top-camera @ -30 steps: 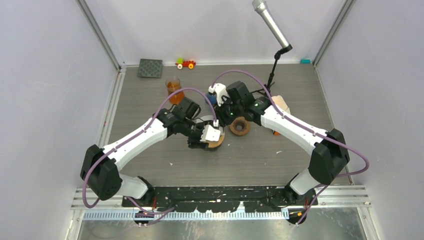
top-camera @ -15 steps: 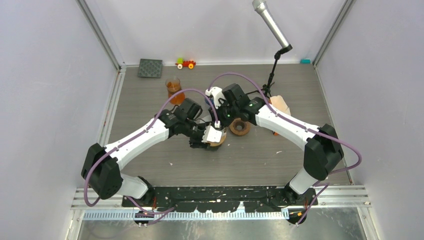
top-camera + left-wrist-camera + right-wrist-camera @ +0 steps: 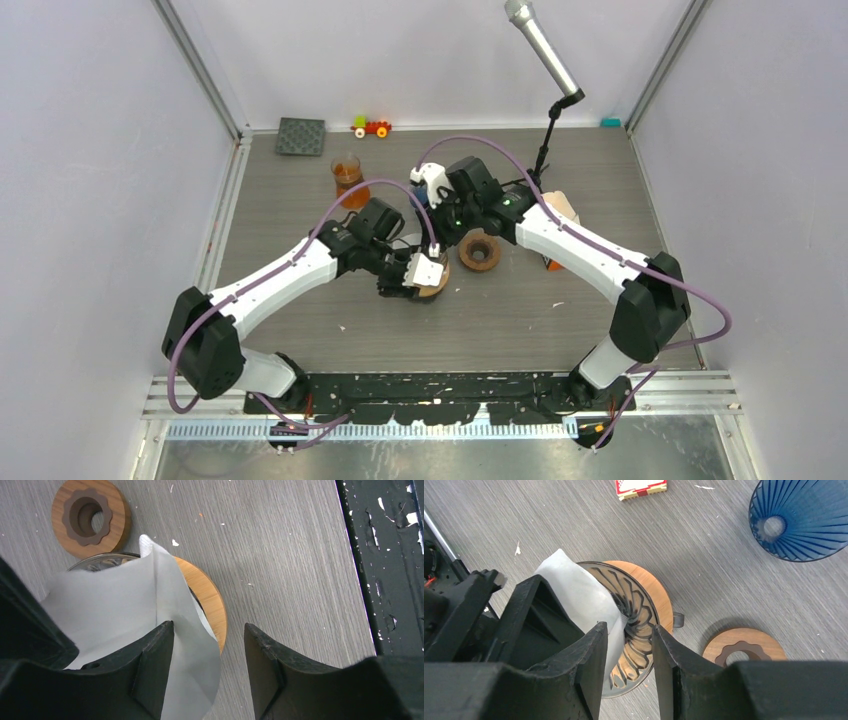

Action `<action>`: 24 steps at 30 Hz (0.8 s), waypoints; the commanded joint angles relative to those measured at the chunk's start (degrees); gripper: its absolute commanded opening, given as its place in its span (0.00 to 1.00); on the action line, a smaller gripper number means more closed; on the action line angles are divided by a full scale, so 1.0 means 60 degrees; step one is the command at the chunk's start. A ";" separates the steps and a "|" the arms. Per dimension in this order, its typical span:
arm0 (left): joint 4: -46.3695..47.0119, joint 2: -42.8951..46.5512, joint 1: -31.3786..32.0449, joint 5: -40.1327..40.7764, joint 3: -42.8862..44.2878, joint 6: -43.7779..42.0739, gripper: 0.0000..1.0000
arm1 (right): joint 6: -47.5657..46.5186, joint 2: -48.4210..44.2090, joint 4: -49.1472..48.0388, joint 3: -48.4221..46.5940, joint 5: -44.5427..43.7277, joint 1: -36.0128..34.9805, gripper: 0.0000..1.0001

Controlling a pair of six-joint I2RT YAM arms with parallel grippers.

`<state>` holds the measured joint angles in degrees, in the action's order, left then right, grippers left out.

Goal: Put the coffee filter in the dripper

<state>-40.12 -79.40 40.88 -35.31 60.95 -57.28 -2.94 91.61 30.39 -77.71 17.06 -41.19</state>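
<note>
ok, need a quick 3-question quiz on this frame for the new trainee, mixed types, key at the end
1. True or false: the coffee filter lies well apart from the dripper.
2. Multiple choice: the spare ribbed cone in the right wrist view is A red, B blue, C green.
3. Fill in: the jaws of the left end effector stand ___.

Key:
1. False; the filter sits over the dripper.
2. B.
3. Open.
</note>
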 commanded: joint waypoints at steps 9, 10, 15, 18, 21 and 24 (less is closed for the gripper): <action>0.0036 0.0353 0.0056 -0.0009 0.0055 0.0026 0.55 | -0.0421 -0.0204 0.0197 -0.0308 -0.0359 -0.0013 0.56; 0.0023 0.0349 0.0056 -0.0010 0.0063 0.0028 0.56 | -0.0462 -0.0202 0.0194 -0.0311 -0.0431 -0.0014 0.57; 0.0012 0.0367 0.0056 -0.0058 0.0062 -0.0003 0.56 | -0.0512 -0.0136 0.0180 -0.0333 -0.0599 -0.0009 0.60; 0.0046 0.0357 0.0056 -0.0096 0.0053 -0.0016 0.57 | -0.0416 0.0058 0.0190 -0.0336 -0.0516 -0.0017 0.61; 0.0061 0.0307 0.0056 -0.0095 0.0060 -0.0018 0.57 | -0.0377 0.0282 0.0193 -0.0329 -0.0503 -0.0028 0.60; 0.0060 0.0221 0.0056 -0.0106 0.0094 -0.0019 0.57 | -0.0342 0.0463 0.0193 -0.0325 -0.0425 -0.0021 0.60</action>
<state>-40.14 -78.81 40.88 -34.94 60.82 -57.25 -5.08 93.19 32.18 -78.61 14.41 -41.19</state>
